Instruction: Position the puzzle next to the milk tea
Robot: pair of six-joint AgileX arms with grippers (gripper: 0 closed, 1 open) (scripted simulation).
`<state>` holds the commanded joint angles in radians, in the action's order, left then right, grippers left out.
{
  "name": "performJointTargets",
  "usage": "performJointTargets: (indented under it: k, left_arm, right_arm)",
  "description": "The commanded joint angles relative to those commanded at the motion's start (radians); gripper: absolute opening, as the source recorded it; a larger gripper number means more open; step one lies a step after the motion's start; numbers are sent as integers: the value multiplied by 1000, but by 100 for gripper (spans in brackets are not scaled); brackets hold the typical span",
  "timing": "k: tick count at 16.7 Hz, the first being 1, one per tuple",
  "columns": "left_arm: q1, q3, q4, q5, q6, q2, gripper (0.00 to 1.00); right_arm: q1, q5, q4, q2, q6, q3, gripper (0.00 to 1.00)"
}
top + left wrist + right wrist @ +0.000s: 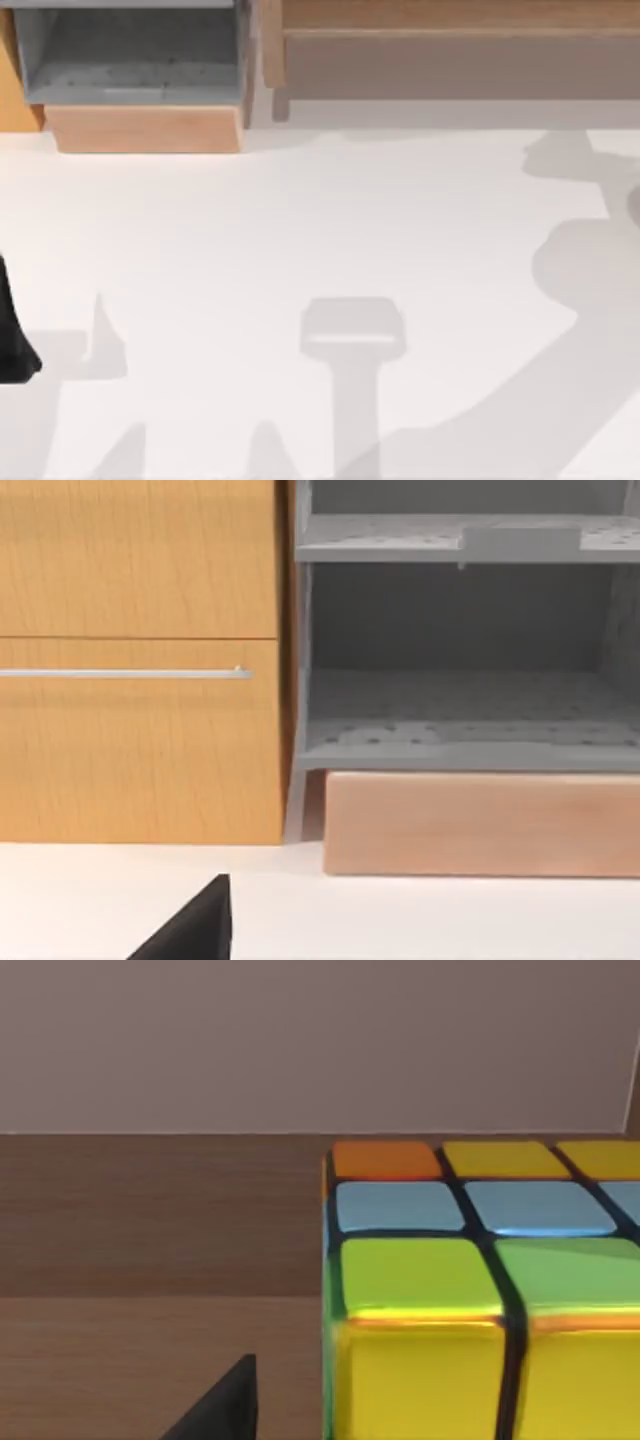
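Yellow, green, teal and orange tiles of the puzzle (pixel 480 1290) are showing close before the right wrist camera, sitting on a brown wooden surface (pixel 150 1360) below a plain wall (pixel 300 1040); whether either gripper's jaws are apart, I cannot tell

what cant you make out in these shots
- Puzzle: right wrist view's edges cut it off, so its full size and far faces stay unseen.
- Right gripper: a dark finger tip, cut by the edge; open or shut unclear.
- Left gripper: same, finger tip cut off.
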<state>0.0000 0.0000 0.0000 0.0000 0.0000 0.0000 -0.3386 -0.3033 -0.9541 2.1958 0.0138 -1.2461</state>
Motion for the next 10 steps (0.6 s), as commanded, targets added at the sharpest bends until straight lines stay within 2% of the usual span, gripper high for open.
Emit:
performJointTargets:
  k: [10]
  left_arm:
    - [0,0,0,0,0,0,100]
  right_arm:
    - [0,0,0,0,0,0,2]
